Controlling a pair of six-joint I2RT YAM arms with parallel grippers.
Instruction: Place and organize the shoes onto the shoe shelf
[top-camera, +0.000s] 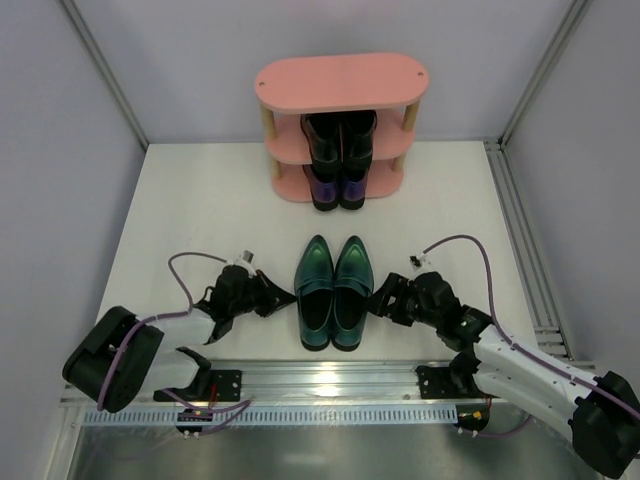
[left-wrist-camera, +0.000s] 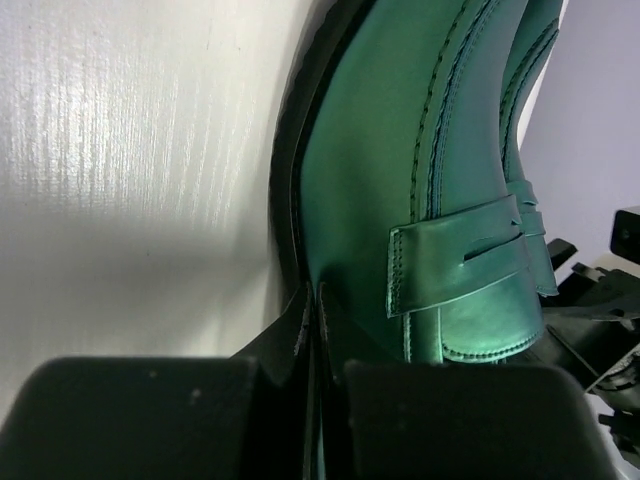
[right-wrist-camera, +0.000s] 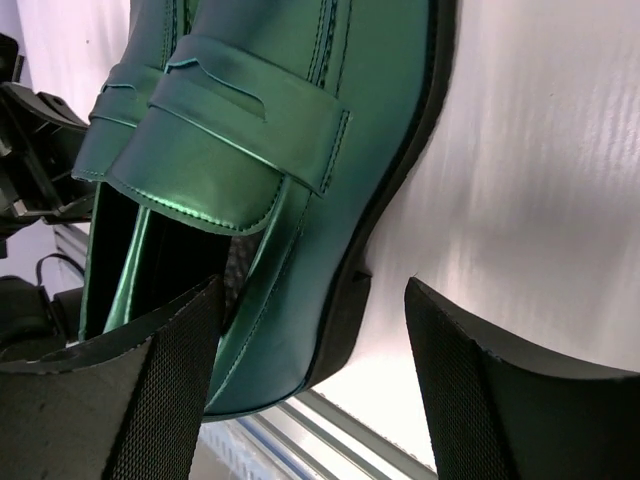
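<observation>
The teal-green shoes stand side by side mid-table, toes toward the shoe shelf. The black pair fills its middle tier and the purple pair its bottom tier; the top board is bare. My left gripper is shut, its tip against the outer side of the left teal shoe; in the left wrist view the closed gripper meets the shoe's sole edge. My right gripper is open and straddles the outer wall of the right teal shoe. The right wrist view puts one finger at the shoe's opening and the other outside.
A metal rail runs along the near table edge between the arm bases. Grey walls and frame posts enclose the table on three sides. Purple cables loop off both arms.
</observation>
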